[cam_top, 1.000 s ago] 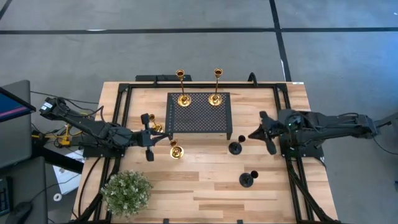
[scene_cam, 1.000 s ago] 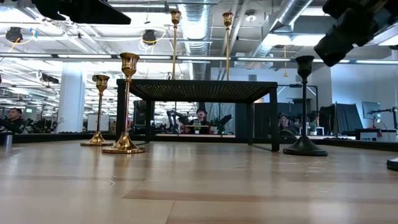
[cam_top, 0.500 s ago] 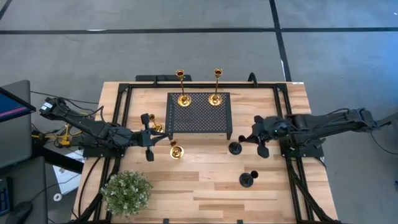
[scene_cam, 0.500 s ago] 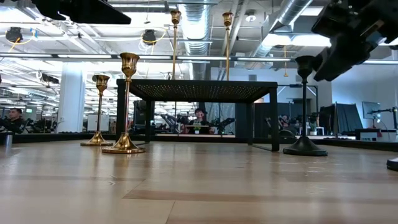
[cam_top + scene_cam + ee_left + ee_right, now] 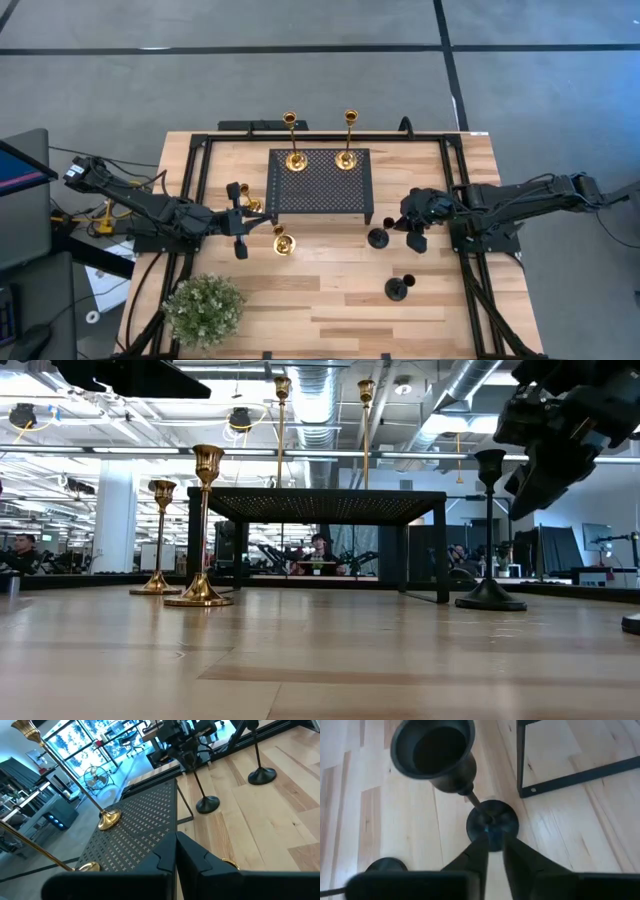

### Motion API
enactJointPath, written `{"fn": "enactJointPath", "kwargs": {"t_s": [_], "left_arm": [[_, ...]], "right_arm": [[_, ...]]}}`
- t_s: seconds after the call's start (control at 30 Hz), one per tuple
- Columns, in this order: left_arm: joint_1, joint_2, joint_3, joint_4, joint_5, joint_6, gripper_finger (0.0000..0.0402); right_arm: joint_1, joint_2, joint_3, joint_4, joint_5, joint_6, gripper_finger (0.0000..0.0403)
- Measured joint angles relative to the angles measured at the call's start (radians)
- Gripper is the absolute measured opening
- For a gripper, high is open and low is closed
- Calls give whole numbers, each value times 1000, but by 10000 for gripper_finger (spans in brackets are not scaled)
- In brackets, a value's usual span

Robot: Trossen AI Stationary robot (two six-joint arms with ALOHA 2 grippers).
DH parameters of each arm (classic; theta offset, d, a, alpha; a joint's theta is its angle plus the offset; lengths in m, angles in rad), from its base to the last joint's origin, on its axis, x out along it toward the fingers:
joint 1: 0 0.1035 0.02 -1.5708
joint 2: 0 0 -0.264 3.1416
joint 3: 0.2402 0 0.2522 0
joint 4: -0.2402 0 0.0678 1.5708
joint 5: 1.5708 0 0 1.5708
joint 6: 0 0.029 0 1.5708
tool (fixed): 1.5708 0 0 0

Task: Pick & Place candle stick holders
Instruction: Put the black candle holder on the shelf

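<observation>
High view: right gripper (image 5: 412, 226) is hovering, fingers slightly parted and holding nothing, just beside the black candle holder (image 5: 378, 237) standing near the perforated stand's (image 5: 320, 181) corner. Left gripper (image 5: 238, 220) is waiting closed beside the stand.

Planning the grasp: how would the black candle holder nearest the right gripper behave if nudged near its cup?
The black candle holder would probably tip: tall thin stem, small round base. It looks rigid and smooth, so the right gripper might slip on it.

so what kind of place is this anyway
Probably an open-plan robotics lab or workshop: exposed ceiling ducts overhead, rows of workstations with a seated person behind the table, and a wooden workbench framed by black rails.
</observation>
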Motion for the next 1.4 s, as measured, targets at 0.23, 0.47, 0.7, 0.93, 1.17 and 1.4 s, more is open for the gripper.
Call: {"fn": "enactJointPath", "kwargs": {"t_s": [0.23, 0.47, 0.7, 0.93, 1.17, 1.4], "left_arm": [[0, 0, 0, 2, 0, 0, 5], [0, 0, 0, 2, 0, 0, 8], [0, 0, 0, 2, 0, 0, 6], [0, 0, 0, 2, 0, 0, 6], [0, 0, 0, 2, 0, 0, 8], [0, 0, 0, 2, 0, 0, 5]], "right_arm": [[2, 56, 0, 37, 0, -35, 133], [10, 120, 0, 126, -1, -95, 177], [10, 169, 0, 201, -8, -96, 177], [10, 183, 0, 222, -30, -94, 144], [10, 183, 0, 220, -30, -94, 79], [9, 181, 1, 224, -23, -97, 10]]}}
